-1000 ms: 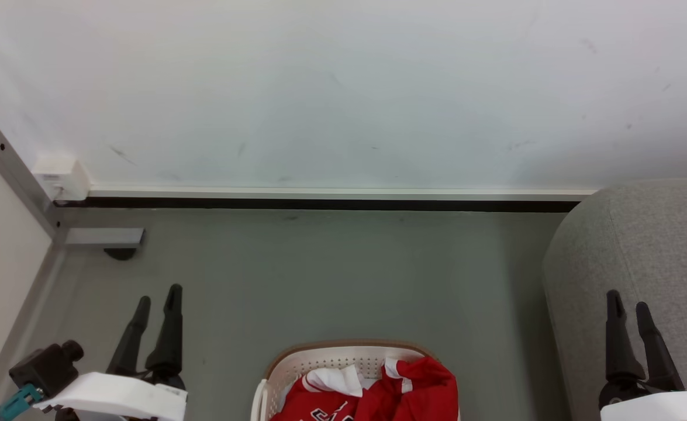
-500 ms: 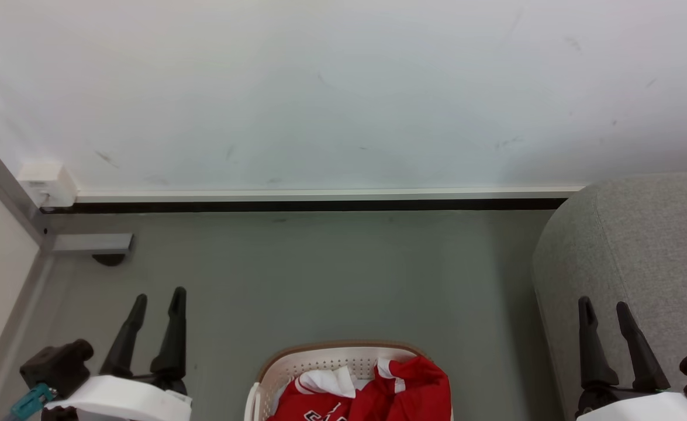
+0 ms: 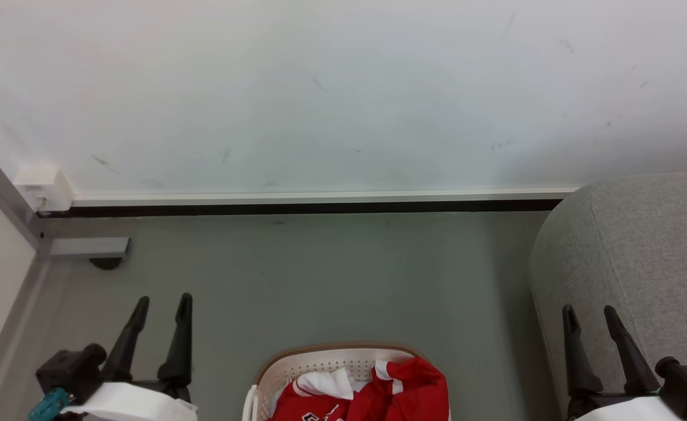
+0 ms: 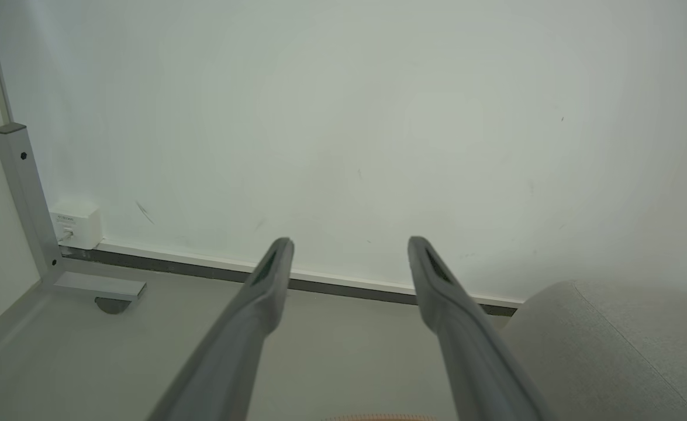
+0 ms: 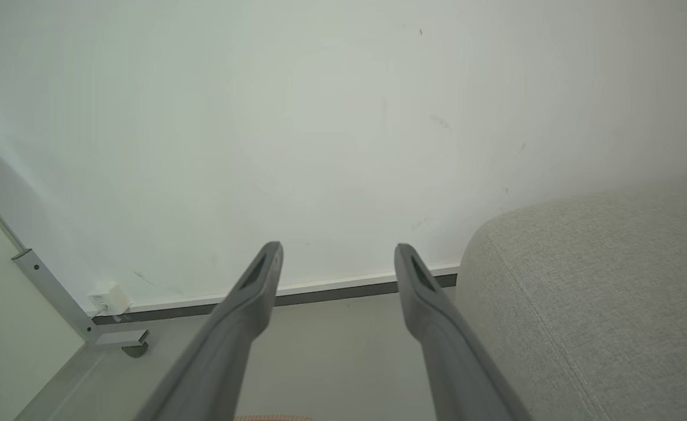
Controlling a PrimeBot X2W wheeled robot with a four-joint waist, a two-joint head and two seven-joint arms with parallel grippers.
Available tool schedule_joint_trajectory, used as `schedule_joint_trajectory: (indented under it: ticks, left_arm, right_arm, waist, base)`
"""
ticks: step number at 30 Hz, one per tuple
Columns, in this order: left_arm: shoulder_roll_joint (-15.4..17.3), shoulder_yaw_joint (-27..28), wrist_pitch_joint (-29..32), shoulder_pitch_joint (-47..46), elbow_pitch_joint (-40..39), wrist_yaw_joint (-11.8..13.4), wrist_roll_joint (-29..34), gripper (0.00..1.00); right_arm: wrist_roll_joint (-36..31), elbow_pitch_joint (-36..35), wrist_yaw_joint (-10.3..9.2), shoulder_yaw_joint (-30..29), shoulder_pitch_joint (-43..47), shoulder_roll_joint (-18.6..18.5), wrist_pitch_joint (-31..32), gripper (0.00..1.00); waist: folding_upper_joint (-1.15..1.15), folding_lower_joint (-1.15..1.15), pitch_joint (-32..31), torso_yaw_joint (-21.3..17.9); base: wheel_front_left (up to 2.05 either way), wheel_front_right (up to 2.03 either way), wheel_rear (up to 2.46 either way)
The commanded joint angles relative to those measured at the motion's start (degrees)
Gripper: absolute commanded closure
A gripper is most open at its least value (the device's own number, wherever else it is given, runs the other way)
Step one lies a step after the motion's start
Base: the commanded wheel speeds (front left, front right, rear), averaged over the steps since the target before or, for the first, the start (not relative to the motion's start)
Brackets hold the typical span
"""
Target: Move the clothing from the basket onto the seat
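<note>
The cream basket [image 3: 320,361] with a brown rim sits on the floor at the bottom middle of the head view, cut off by the frame edge. Red clothing [image 3: 404,389] with white trim lies bunched inside it, some black letters showing. The grey seat [image 3: 641,251] fills the right side, and its rounded end appears in the wrist views as well [image 4: 612,345] [image 5: 600,292]. My left gripper [image 3: 164,303] is open at the lower left, away from the basket. My right gripper [image 3: 589,313] is open at the lower right, in front of the seat. Nothing is between either pair of fingers [image 4: 273,275] [image 5: 261,280].
A white wall [image 3: 343,88] with a dark baseboard runs across the back. A grey metal post [image 3: 1,187] with a foot and a small white box [image 3: 42,184] stand in the left corner. Grey floor [image 3: 349,275] lies between the basket and the wall.
The head view has shifted slightly, so the scene slid left. Both grippers have swung a little and show more of their wrists; both stay open.
</note>
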Motion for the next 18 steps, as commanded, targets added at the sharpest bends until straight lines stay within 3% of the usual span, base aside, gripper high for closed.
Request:
schedule_joint_trajectory:
  ticks: [1, 18]
  left_arm:
    - [0.61, -0.01, -0.52, -0.03, -0.41, -0.2, 1.52, 0.0]
    - [1.3, -0.76, -2.61, -0.13, -0.86, -0.21, 9.3, 0.0]
  right_arm:
    - [-1.46, -0.22, -0.08, 0.2, -0.77, -0.58, -0.49, 0.0]
    - [-8.58, -0.05, -0.1, 1.04, -0.55, -0.59, -2.59, 0.0]
  waist:
    - [-0.01, 0.0, -0.03, -0.03]
    - [-0.01, 0.0, 0.44, -0.05]
  base:
    - [0.0, 0.0, 0.0]
    - [0.0, 0.0, 0.0]
